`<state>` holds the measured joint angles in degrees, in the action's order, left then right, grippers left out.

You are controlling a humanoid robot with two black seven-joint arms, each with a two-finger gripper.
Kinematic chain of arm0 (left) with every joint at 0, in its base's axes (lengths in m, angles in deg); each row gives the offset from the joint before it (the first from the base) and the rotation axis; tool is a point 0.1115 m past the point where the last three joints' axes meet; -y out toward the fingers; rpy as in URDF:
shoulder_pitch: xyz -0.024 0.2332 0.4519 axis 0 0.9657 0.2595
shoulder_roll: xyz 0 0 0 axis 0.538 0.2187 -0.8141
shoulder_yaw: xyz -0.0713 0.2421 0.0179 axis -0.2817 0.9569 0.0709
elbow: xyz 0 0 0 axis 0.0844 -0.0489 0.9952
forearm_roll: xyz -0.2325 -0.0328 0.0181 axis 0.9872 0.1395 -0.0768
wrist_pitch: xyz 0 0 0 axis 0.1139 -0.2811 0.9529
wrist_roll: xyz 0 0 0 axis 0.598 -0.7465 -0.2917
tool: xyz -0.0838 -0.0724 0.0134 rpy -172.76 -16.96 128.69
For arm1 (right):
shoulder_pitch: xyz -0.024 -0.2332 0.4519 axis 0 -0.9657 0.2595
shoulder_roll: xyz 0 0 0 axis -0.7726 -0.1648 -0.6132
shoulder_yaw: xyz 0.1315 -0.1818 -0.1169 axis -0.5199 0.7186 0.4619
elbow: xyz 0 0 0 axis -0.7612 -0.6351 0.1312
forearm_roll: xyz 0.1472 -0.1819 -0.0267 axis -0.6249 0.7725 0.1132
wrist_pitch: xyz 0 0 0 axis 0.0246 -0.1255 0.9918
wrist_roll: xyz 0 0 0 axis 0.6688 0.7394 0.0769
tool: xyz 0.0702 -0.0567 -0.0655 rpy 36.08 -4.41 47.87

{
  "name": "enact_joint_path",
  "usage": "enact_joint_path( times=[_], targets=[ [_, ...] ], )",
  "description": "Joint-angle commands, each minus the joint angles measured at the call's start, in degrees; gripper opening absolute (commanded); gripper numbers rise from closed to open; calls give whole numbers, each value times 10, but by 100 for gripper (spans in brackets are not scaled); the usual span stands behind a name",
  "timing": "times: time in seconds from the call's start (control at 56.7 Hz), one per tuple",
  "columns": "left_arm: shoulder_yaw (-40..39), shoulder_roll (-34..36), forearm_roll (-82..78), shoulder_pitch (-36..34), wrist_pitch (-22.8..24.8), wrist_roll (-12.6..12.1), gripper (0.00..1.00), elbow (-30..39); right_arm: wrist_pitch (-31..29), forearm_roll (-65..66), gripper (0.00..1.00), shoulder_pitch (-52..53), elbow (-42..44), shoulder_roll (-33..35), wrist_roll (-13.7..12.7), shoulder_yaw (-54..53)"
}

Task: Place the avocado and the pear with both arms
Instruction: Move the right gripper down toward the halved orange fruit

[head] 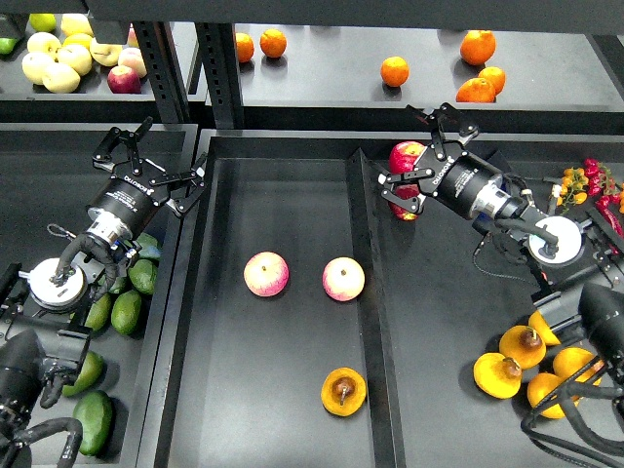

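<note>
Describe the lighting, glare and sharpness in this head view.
Head view: even overhead light; soft short shadows under the two apples and the pear in the center tray; faint sheen on the dark tray floor; avocados at left sit dim; focus is sharp throughout, with no motion blur on either end effector.

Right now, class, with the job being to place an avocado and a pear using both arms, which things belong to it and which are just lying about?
Belong to the job:
dark green oval avocados
orange-yellow pear with brown spot
left gripper
right gripper

Just lying about:
two pink-yellow apples
bright oranges
pale yellow apples
</note>
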<state>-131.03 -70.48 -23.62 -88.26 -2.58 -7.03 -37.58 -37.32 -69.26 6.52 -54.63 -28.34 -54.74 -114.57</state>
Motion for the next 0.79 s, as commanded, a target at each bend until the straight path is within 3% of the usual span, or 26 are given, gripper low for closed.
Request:
enact_joint_path(
  times=[0.0,0.053,0.476,0.776],
  targets=[
    [0,0,0,2,0,0,97,1,0,7,99,30,-21,38,-35,92],
    [0,0,0,2,0,0,97,5,0,7,99,61,-22,50,-35,156],
    [1,0,0,3,0,0,97,9,0,3,99,62,-89,68,-35,327],
    [1,0,0,3,0,0,98,10,0,6,99,9,-128,77,-35,437]
  ],
)
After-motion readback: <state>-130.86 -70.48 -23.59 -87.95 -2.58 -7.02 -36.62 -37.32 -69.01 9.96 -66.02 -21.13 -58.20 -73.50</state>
